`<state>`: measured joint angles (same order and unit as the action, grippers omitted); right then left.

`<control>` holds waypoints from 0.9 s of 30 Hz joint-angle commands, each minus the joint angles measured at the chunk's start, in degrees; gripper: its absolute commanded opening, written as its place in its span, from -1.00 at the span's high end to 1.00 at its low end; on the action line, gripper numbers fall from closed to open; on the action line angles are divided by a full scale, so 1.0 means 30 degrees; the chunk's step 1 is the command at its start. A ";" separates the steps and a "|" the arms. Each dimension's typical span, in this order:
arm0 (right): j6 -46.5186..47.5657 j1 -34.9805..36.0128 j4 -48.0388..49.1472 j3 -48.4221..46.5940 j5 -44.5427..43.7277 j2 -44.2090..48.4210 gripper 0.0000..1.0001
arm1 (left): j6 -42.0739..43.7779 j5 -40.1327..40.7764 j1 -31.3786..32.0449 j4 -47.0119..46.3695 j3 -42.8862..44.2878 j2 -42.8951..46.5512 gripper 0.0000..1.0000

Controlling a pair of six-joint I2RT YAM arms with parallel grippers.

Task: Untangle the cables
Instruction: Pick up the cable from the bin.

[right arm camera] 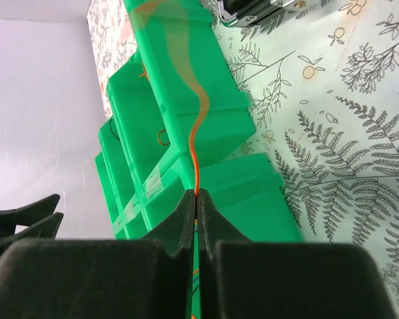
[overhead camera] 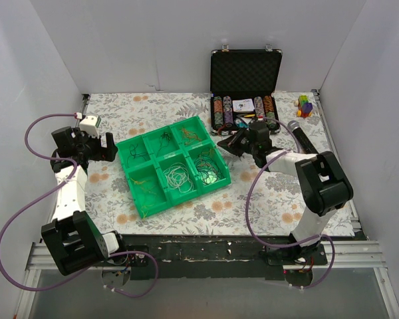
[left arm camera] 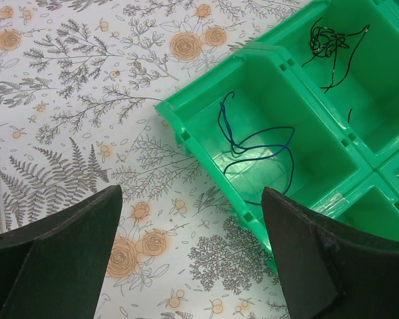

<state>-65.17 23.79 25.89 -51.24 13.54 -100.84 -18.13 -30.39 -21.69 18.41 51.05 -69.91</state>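
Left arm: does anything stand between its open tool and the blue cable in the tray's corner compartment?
Nothing covers the blue cable. The left tool, jaws wide, hangs over the tablecloth beside the tray, so only the near wall of the green tray lies between them.

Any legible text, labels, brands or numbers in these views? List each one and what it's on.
None legible in any view.
The white card in the black case: dark print, too small to read.
The poker chips: edge stripes only, no numerals visible.
The green tray: no label shows.
The orange cable pinched in the right gripper: no print visible.
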 commanded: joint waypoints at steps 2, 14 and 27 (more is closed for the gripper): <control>0.1124 -0.0079 -0.0308 0.0031 -0.1436 0.2027 0.97 | 0.0184 -0.0006 -0.0094 -0.0102 -0.0171 0.0246 -0.72; 0.2999 0.0097 -0.0368 -0.2601 -0.0793 0.4547 0.97 | 0.0038 -0.0182 -0.0093 -0.0191 -0.0492 0.0334 -0.72; 0.3675 0.0214 0.1007 -0.8578 0.1374 0.5166 0.97 | 0.0038 -0.0240 -0.0093 -0.0249 -0.0609 0.0481 -0.72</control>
<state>-55.48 24.12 24.84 -70.98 14.59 -86.17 -18.20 -30.46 -21.69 17.96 49.43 -69.87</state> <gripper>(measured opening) 0.027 0.861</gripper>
